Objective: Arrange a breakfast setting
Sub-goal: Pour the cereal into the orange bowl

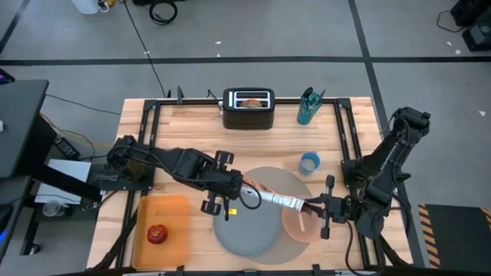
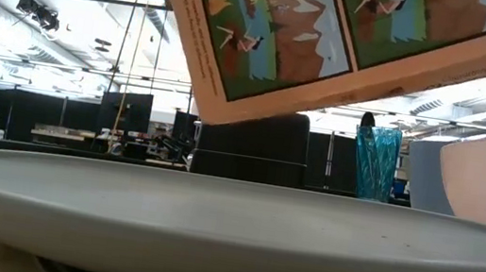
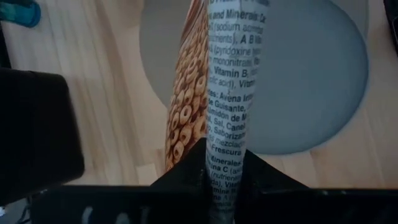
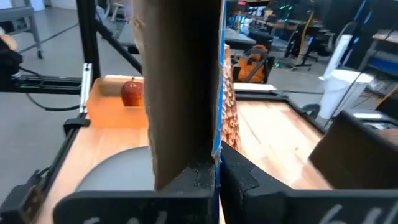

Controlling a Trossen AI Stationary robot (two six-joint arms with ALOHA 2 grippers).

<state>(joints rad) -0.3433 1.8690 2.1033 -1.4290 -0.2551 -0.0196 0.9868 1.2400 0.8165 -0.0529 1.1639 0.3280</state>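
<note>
Cardboard cereal box (image 1: 270,197), printed and tilted, hangs over the round grey-blue plate (image 1: 247,225) and large round grey mat (image 1: 295,186), clamped by left gripper (image 1: 244,192) and right gripper (image 1: 311,206). Its far end reaches the translucent pink bowl (image 1: 298,222). Farther off, the small red apple (image 1: 157,234) sits on the flat orange tray (image 1: 178,211).

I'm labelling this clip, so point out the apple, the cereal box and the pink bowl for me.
small red apple (image 1: 157,234), high view, its top, on the orange tray.
cereal box (image 1: 278,200), high view, middle of the narrow side between both hands.
translucent pink bowl (image 1: 294,222), high view, its inside wall below the box.
</note>
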